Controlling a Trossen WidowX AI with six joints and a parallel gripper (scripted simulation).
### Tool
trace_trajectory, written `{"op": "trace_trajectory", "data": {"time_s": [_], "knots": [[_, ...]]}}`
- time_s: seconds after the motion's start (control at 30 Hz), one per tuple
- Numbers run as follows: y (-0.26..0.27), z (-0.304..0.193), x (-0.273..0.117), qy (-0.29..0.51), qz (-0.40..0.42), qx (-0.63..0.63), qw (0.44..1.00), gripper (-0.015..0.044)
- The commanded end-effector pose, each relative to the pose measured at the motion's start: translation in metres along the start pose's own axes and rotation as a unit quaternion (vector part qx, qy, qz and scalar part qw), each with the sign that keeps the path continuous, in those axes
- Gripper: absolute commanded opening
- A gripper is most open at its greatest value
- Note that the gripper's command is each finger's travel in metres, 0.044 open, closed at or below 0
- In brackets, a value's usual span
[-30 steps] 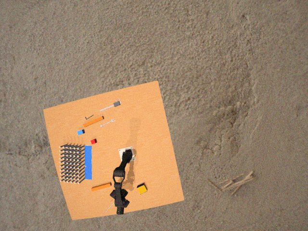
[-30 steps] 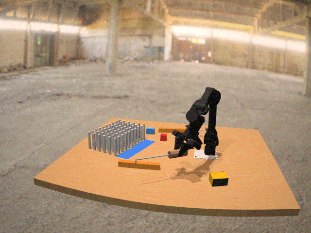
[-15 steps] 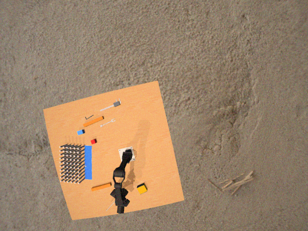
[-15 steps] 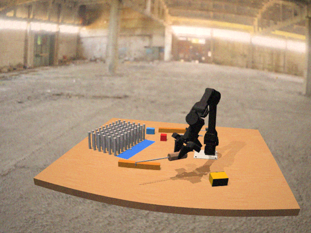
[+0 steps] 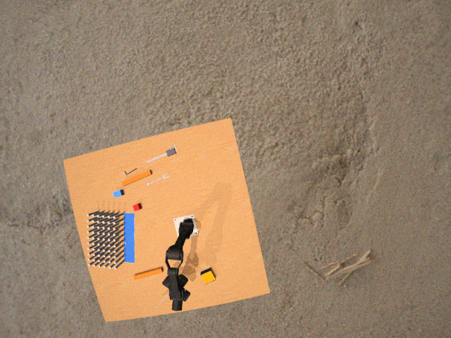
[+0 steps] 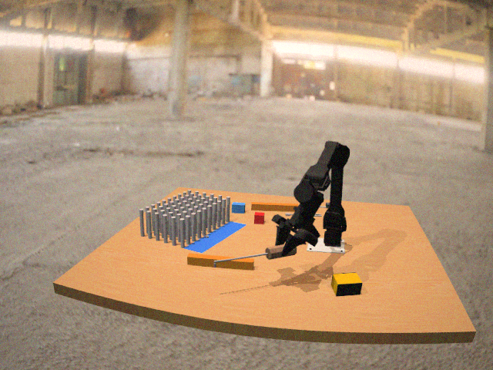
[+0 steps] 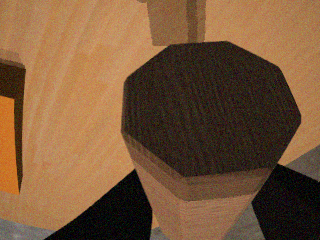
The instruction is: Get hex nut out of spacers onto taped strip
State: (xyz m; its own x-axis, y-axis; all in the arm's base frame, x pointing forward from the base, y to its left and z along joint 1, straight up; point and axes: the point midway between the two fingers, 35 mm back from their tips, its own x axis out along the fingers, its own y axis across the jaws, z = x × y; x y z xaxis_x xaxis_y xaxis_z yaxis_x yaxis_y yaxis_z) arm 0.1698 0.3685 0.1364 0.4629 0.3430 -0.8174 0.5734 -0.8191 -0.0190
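Observation:
My gripper (image 5: 175,287) (image 6: 280,250) (image 7: 198,171) is shut on the wooden handle of a hook tool (image 6: 260,254) (image 7: 210,110), held above the table. Its thin metal rod (image 5: 162,300) ends in a short bent tip, well away from the spacers. Standing metal spacers (image 5: 115,267) (image 6: 182,234) form a dense upright field at the left. The blue taped strip (image 5: 130,225) (image 6: 226,230) lies along its front. A tiny light thing, apparently the nut (image 5: 125,243) (image 6: 207,235), is at the strip's spacer-side edge; whether it lies wholly on the strip is too small to tell.
Orange bars (image 5: 136,178) (image 5: 148,273) (image 6: 199,259) lie beyond both ends of the strip. A blue block (image 5: 118,193) (image 6: 238,207), red cube (image 5: 136,206) (image 6: 259,217), yellow block (image 5: 208,276) (image 6: 346,283), grey-block tool (image 5: 170,151), forked tool (image 5: 165,176) and black hex key (image 5: 130,171) lie about.

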Motion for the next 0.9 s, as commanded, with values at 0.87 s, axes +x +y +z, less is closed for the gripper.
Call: {"op": "trace_trajectory", "data": {"time_s": [0.87], "knots": [[0.0,0.015,0.021,0.0,0.0,-0.003,1.0,0.0]]}}
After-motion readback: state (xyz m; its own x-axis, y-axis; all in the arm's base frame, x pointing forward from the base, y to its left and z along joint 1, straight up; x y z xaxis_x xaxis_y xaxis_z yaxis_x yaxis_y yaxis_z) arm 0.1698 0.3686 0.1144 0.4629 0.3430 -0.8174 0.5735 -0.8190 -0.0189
